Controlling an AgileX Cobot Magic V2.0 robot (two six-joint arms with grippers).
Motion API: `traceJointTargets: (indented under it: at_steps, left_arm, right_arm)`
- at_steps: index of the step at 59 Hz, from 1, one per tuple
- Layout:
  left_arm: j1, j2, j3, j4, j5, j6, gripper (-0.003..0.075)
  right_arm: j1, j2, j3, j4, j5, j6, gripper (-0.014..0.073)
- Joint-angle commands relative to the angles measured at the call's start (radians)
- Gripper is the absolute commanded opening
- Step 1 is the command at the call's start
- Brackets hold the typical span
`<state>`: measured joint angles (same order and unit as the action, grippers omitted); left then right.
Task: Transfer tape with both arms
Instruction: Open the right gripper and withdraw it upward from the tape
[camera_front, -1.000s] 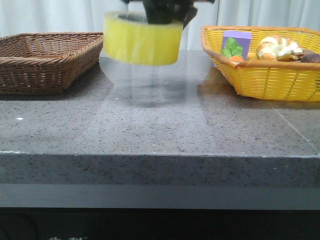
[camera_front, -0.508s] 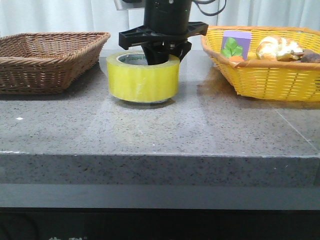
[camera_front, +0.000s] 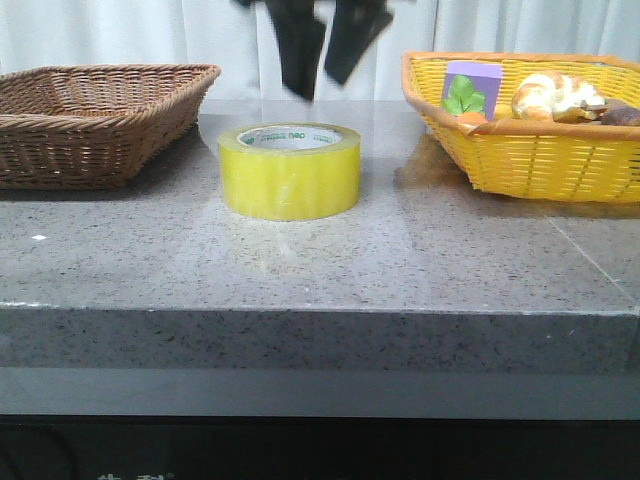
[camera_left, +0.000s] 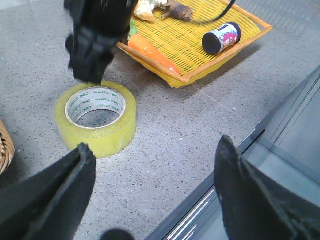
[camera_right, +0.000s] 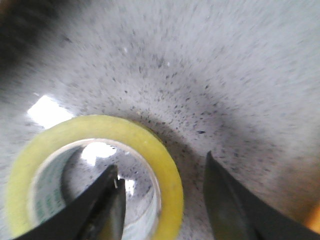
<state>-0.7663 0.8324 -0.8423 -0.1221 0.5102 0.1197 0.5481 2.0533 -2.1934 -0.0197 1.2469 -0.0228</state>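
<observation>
Right gripper (camera_front: 318, 55) hangs spread and empty just above the tape (camera_front: 290, 170), which sits flat on the grey table (camera_front: 400, 260) below it, left gripper (camera_left: 150, 195) also wide apart nearer the edge.

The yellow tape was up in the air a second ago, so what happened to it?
The right gripper lowered the tape onto the table between the two baskets, let go, and lifted away; its fingers now hang open above the roll. The brown basket and the yellow basket with its things stayed put.
</observation>
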Motion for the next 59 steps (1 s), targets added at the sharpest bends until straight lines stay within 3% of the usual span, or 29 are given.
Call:
traceJointTargets:
  at_steps: [1,20,41,59]
  left_arm:
    - [-0.007,-0.003,-0.034,-0.015,-0.076,-0.001,0.0491]
    - [-0.007,-0.003,-0.034,-0.015,-0.076,-0.001,0.0491]
    - [-0.007,-0.003,-0.034,-0.015,-0.076,-0.001,0.0491]
    - [-0.007,-0.003,-0.034,-0.015,-0.072,-0.001,0.0491]
  right_arm:
    - [-0.01,-0.145,-0.031,0.008,0.01,0.003,0.0388]
    - [-0.013,-0.442,0.195,0.055,-0.164,0.023,0.0388]
    - [-0.013,-0.805,0.701,0.112,-0.5,0.023,0.0388]
    - [-0.013,-1.109,1.093,0.112,-0.679,0.023,0.0388]
